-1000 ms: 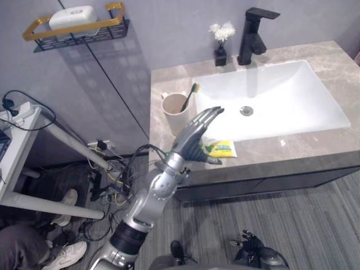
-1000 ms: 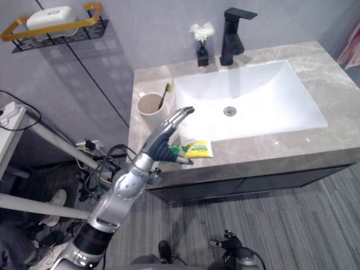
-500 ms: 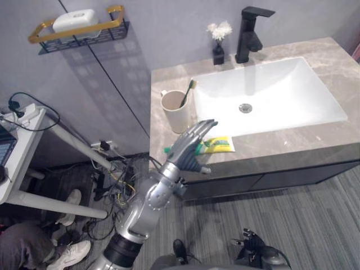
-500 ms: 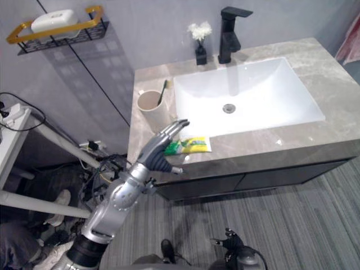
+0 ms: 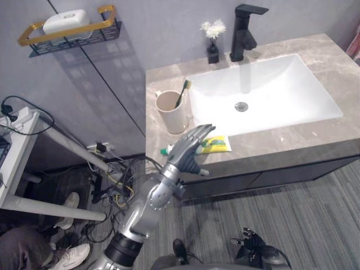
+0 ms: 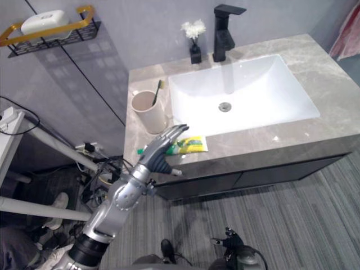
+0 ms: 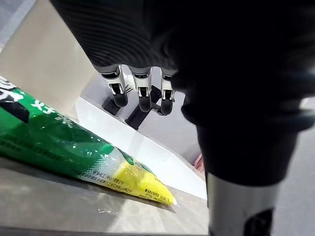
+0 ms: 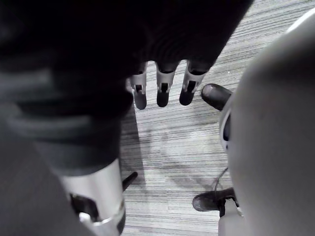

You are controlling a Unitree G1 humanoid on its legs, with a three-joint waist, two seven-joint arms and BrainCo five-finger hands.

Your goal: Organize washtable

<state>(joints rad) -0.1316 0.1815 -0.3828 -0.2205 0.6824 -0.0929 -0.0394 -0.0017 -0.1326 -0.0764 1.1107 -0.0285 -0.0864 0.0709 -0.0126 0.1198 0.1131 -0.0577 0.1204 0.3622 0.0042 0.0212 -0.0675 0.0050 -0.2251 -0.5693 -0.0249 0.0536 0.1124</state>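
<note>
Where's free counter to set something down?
Free: the counter strip right of the sink, and the front ledge right of the toothpaste tube. Also the back corner between cup and vase. Crowded: the left strip, with cup, tube and the left hand over the tube.

Near the centre, the toothpaste tube (image 5: 219, 145) was green running into yellow. The table (image 5: 332, 132) beneath it was mottled grey-brown marble, and the sink (image 5: 270, 95) was plain white. The cup (image 5: 170, 112) was beige, its toothbrush (image 5: 181, 94) green. The faucet (image 5: 244, 31) and small vase (image 5: 212, 55) were black, the flowers (image 5: 212, 28) white. At upper left, the wall rack (image 5: 108, 10) was black with a gold rail. The floor (image 5: 304, 214) bore grey stripes.
</note>
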